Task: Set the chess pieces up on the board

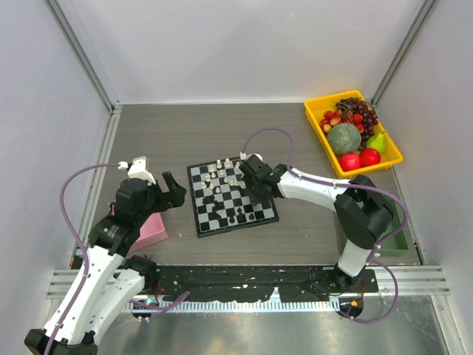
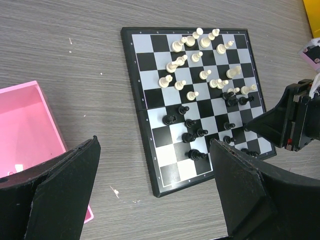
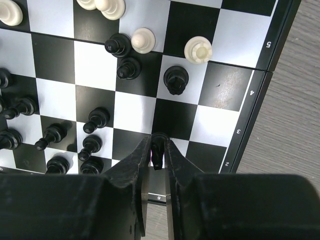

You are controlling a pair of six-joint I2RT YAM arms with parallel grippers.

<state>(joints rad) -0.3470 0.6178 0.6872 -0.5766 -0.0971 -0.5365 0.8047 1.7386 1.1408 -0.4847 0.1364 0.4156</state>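
Observation:
The board (image 1: 195,211) lies mid-table with white chess pieces (image 1: 222,174) scattered on its far half and black ones (image 1: 238,216) on its near half. My right gripper (image 1: 253,194) hangs over the board's right side, near its edge. In the right wrist view its fingers (image 3: 142,152) press on both sides of a black piece (image 3: 158,151) standing by the board's rim (image 3: 255,95). My left gripper (image 1: 171,195) hovers left of the board, open wide and empty. Its view shows the board's border (image 2: 150,165), the white pieces (image 2: 200,56) and the black pieces (image 2: 192,136).
A pink square box (image 1: 154,231) sits under my left arm, its inside (image 2: 25,125) showing in the left wrist view. A yellow tray (image 1: 315,127) of fruit stands at the back right. A green container (image 1: 399,238) lies by the right arm's base.

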